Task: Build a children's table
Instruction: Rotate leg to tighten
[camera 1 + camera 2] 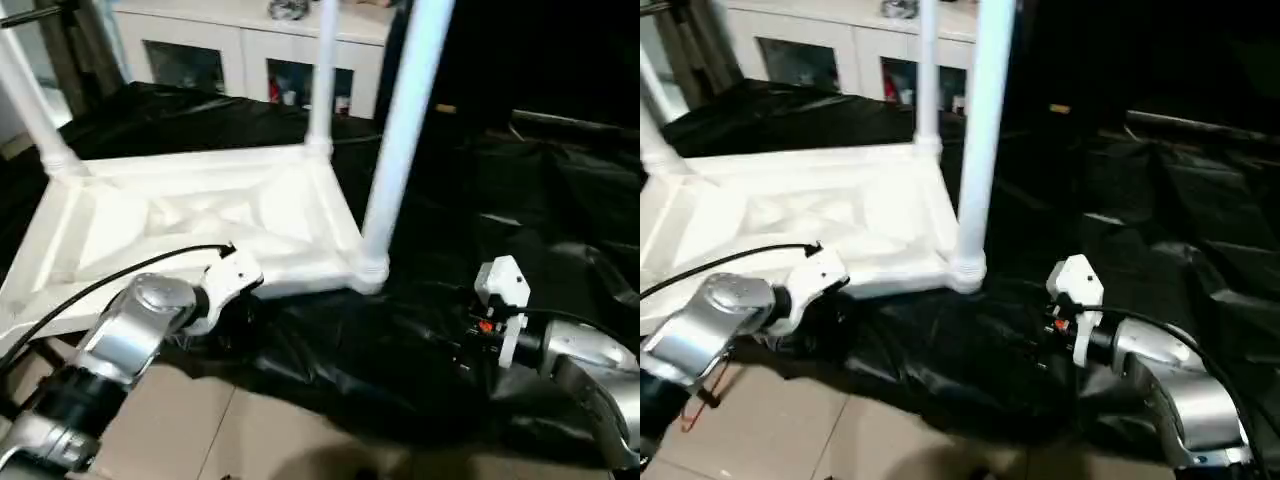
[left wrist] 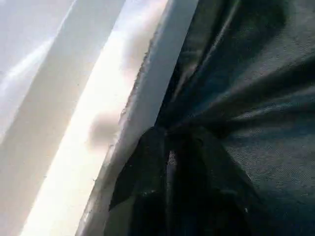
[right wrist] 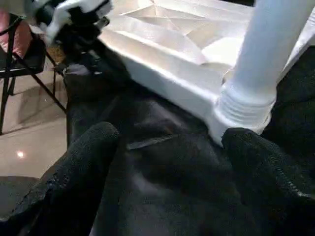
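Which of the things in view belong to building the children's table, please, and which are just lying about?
Belonging to the job:
- tabletop, lying underside up
- three legs standing in its corner sockets: near, far, left

Just lying about:
- black sheet spread beneath
- white cabinet behind
- dark folding chair

The legs point(image 1: 405, 130) run off the top edge; the left end effector point(image 1: 235, 315) is at the tabletop point(image 1: 200, 225) rim

Tiled floor point(image 1: 180, 430), pale beige, bare near the camera. Black sheeting point(image 1: 380, 360) spread over it, crumpled. White tabletop point(image 1: 200, 225) lies upside down on the sheeting, ribbed underside up.
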### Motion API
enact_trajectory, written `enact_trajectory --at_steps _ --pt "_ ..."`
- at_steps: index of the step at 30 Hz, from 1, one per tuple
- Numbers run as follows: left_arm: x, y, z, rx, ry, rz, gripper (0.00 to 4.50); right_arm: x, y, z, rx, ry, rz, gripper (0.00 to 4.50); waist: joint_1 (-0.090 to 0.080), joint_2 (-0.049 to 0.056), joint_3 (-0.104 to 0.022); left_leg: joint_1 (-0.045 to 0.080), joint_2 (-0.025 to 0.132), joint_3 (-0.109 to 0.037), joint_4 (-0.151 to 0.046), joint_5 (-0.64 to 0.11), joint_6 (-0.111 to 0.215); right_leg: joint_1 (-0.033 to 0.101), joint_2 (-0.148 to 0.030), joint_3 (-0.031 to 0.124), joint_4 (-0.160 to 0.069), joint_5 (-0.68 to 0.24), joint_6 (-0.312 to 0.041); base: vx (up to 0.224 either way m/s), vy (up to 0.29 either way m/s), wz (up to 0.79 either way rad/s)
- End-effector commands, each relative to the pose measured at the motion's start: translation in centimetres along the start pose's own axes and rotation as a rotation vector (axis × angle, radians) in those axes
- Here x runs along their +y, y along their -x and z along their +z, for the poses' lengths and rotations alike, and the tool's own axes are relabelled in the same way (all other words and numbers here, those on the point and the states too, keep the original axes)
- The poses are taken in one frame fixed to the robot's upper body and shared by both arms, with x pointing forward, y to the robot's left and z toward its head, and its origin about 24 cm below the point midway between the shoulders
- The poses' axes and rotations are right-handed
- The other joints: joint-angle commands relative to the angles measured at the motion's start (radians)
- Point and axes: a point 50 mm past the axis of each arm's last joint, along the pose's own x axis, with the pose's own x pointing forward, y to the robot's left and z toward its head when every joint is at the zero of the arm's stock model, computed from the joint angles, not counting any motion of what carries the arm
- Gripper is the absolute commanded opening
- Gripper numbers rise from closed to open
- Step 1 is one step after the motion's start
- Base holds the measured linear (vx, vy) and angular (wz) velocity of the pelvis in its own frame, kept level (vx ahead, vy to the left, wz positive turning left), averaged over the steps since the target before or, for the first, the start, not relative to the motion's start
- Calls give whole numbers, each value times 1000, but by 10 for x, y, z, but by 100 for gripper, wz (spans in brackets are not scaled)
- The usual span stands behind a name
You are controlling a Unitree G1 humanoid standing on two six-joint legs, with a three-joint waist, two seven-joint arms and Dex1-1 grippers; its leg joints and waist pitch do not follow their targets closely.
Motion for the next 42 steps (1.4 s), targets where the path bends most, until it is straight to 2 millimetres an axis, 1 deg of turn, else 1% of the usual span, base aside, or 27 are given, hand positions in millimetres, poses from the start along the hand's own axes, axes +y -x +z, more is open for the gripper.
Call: enact_trajectory --at_steps 1,2,3,4,6,7,9,12,14,16,17,18,19,23,25,29,30,31,32,33,34,37,38,39,40,41,42 --pt "3 1 6 -45 -31 94 94 0 0 1 -2 13 -14 390 26 24 -31 -28 81 -20 -190 -809 10 90 -35 86 105 -336 -39 -52 -51 3" --pt "3 2 7 -77 -18 135 94 0 0 0 -4 13 -22 390 27 7 -19 -25 81 -12 -200 -836 15 78 -31 110 126 -351 -34 4 -84 13" --pt "3 2 8 -98 -11 162 94 0 0 0 -4 14 -27 390 25 -37 -11 67 -18 32 -73 -710 9 -34 -18 77 -61 -813 60 4 -84 13" --pt "0 8 17 -244 2 219 94 2 -1 0 -27 -10 -49 390 -5 -62 5 168 -117 81 157 -417 18 -188 -40 -1 -223 -1240 152 29 -98 11" --pt "-4 11 21 -324 31 209 94 3 -1 1 -41 -20 -57 390 -3 -10 -46 53 -38 32 12 -392 67 35 -122 11 -101 -945 126 109 24 -22" --pt "-13 19 25 -427 108 185 94 4 -1 1 -62 -39 -75 390 -9 4 -65 22 9 -5 -27 -422 56 69 -90 3 -50 -669 122 95 59 -29" --pt "-33 42 38 -652 236 99 94 4 -1 6 -120 -80 -144 390 -5 -5 -67 -9 68 -32 -79 -346 63 81 -114 65 15 -258 5 0 0 0" --pt "-31 57 50 -732 343 220 94 -8 -4 15 -206 -111 -301 390 -19 -36 -32 55 -63 39 4 -358 46 -17 -76 -13 -119 -803 106 1 -17 1" --pt "-15 69 65 -800 393 466 94 -17 -12 23 -279 -123 -444 390 -44 -39 -46 -5 -22 13 -16 -355 71 49 -54 -56 -112 -703 193 0 0 0" --pt "-7 74 70 -830 343 618 94 -18 -19 27 -301 -108 -479 390 2 7 -36 11 129 -50 -139 -526 77 57 -79 92 90 -225 -1 0 -45 7" --pt "-6 75 70 -837 336 631 94 -18 -19 27 -303 -104 -482 390 -4 -25 -23 20 92 -21 -125 -568 62 32 -74 112 68 -248 -24 28 -104 26" --pt "-4 75 69 -832 343 672 94 -19 -23 27 -312 -121 -510 390 5 -70 -13 78 -61 49 -10 -472 32 -49 -57 50 -91 -774 96 28 -104 26" --pt "-1 73 64 -788 379 697 94 -20 -27 27 -321 -152 -543 390 -6 -88 -24 92 -105 73 63 -336 58 -77 -80 36 -125 -1086 200 53 -48 15" --pt "2 67 57 -709 405 748 94 -22 -37 18 -265 -185 -618 390 69 -89 -79 30 -97 72 -6 -167 139 32 -70 258 -47 -777 66 66 18 -37" --pt "2 63 52 -672 400 755 94 -21 -43 14 -235 -200 -645 390 125 -102 -65 3 -111 8 128 -197 93 57 -140 437 -81 -657 -251 9 61 -46" --pt "0 58 47 -649 410 757 94 -18 -47 11 -212 -202 -658 390 121 -86 -50 11 -164 -48 138 -211 86 -2 -12 493 -95 -679 -189 -49 189 -41" --pt "0 57 46 -643 414 757 94 -18 -48 10 -208 -204 -659 390 100 -64 -48 55 -162 -48 59 -221 154 -36 55 479 -96 -704 -96 -70 250 -41" --pt "-1 57 44 -638 411 764 94 -17 -50 8 -201 -205 -669 390 49 -10 -25 63 -60 -32 -97 -459 221 -151 134 272 95 -594 -29 -142 291 -39" --pt "-1 56 43 -631 410 774 94 -17 -50 7 -200 -208 -669 390 43 -27 -55 40 18 -5 -132 -528 270 -130 68 140 280 -370 -65 -142 283 -33" --pt "0 56 41 -622 414 784 94 -17 -51 6 -195 -211 -668 390 43 -27 -55 40 18 -5 -132 -528 270 -130 68 140 280 -370 -65 -142 283 -33" --pt "0 55 40 -614 419 791 94 -17 -51 6 -194 -206 -669 390 38 -32 -30 36 9 82 -139 -464 237 -135 33 36 291 -214 -94 -87 270 -23" --pt "1 52 31 -556 398 835 94 -18 -51 4 -185 -218 -681 390 24 -36 -63 71 -31 32 -156 -450 -35 -58 14 21 175 -114 -65 -39 227 -29" --pt "1 52 31 -553 399 837 94 -18 -51 3 -184 -219 -683 390 19 -74 -85 50 -40 22 -110 -320 -281 -3 -83 82 122 -39 -144 6 148 -23" --pt "1 51 29 -547 413 840 94 -18 -51 2 -174 -229 -692 390 44 -78 -87 6 39 -64 47 -98 -297 74 -275 187 90 48 -277 6 148 -23" --pt "0 51 28 -551 432 842 94 -19 -51 2 -169 -235 -706 390 44 -56 -82 -40 118 -127 66 102 -191 127 -252 165 108 148 -330 27 47 -28" --pt "0 51 28 -551 432 842 94 -19 -51 2 -169 -235 -706 390 25 -23 -65 -55 144 -169 -56 175 -173 110 -124 91 189 120 -265 0 0 0" --pt "-1 50 28 -569 446 832 94 -20 -50 -1 -148 -247 -722 390 5 -10 -94 75 122 -195 -44 551 -117 -70 4 87 246 -135 -35 0 0 0"
